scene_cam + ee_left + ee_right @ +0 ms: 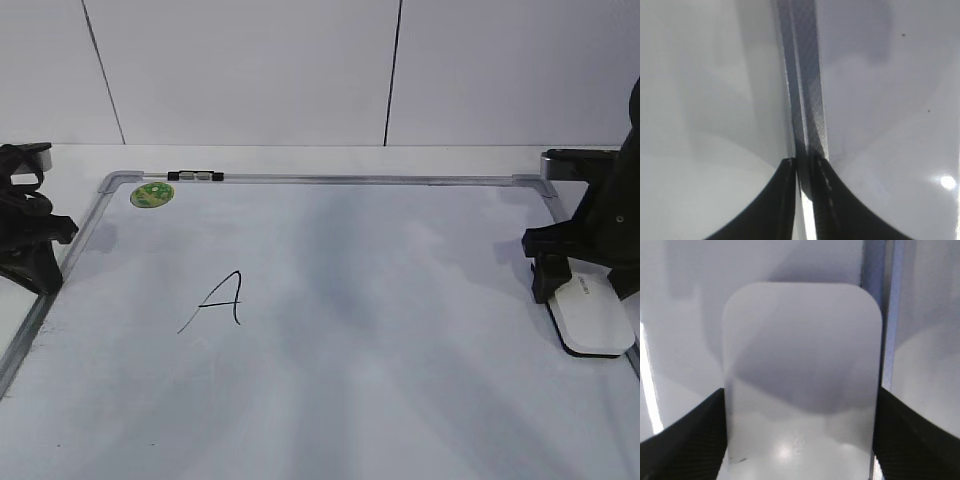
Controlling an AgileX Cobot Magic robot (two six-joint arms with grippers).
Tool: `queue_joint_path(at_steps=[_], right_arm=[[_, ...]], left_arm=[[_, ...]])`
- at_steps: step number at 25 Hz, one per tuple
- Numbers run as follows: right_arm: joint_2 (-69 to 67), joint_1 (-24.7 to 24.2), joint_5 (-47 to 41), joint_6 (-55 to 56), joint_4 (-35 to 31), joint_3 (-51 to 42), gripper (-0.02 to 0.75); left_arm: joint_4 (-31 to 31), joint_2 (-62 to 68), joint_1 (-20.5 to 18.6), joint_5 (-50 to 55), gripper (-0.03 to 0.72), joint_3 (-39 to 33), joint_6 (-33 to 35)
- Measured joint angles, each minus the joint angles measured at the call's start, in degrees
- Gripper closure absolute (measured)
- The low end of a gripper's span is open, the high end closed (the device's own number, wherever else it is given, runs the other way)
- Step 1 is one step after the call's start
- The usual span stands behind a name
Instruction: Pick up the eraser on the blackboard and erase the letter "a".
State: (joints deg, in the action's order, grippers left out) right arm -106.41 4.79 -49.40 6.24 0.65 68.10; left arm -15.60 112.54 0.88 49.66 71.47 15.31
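The white eraser (590,315) lies on the blackboard (350,180) by its right edge. My right gripper (553,282) is over the eraser's far end. In the right wrist view its two black fingers (800,435) press both long sides of the eraser (800,355). A black handwritten angular capital "A" (222,300) stands left of the board's middle; no cursive lowercase "a" shows. My left gripper (42,278) is shut and empty over the board's left frame rail (805,75), with its fingertips (805,164) together.
A round green sticker (152,194) and a small black-and-silver clip (196,176) sit at the board's top left corner. The grey frame rail (880,315) runs just right of the eraser. A white panelled wall stands behind the table.
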Motion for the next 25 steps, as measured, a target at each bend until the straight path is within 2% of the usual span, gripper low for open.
queue_joint_path(at_steps=[14,21,25], right_arm=[[0.00,0.00,-0.34,0.00,0.23,0.00,0.072],[0.00,-0.40,-0.46,0.00,0.23,0.00,0.145],[0.00,-0.40,-0.46,0.00,-0.15,0.00,0.086]], left_arm=[[0.00,0.00,0.00,0.00,0.608,0.00,0.00],[0.00,0.00,0.00,0.00,0.607,0.00,0.00],[0.00,0.00,0.00,0.00,0.607,0.00,0.00]])
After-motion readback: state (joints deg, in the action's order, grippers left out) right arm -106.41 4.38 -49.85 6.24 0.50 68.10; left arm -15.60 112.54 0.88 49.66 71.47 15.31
